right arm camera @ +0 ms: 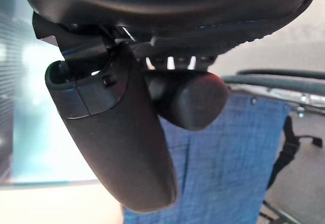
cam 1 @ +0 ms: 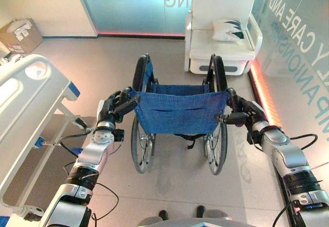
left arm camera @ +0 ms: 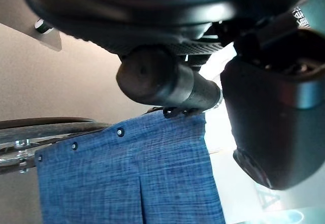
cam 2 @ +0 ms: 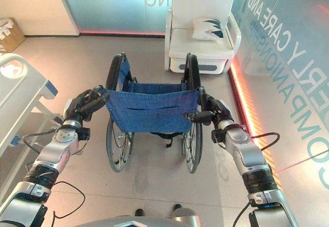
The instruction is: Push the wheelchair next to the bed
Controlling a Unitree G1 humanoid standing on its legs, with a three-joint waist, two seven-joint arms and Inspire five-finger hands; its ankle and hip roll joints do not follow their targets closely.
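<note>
A wheelchair (cam 1: 177, 111) with a blue cloth back and black wheels stands in front of me, its back towards me. My left hand (cam 1: 112, 108) is open at its left push handle (left arm camera: 162, 79). On the other side my right hand (cam 1: 245, 112) is open at the right push handle (right arm camera: 190, 99). The bed (cam 1: 23, 108), white with a rounded end board, stands at the left, about an arm's width from the wheelchair's left wheel.
A white armchair (cam 1: 221, 41) with a patterned cushion stands beyond the wheelchair at the back right. A glass wall (cam 1: 298, 47) with lettering runs along the right side. A cardboard box (cam 1: 19, 35) sits at the back left by the wall.
</note>
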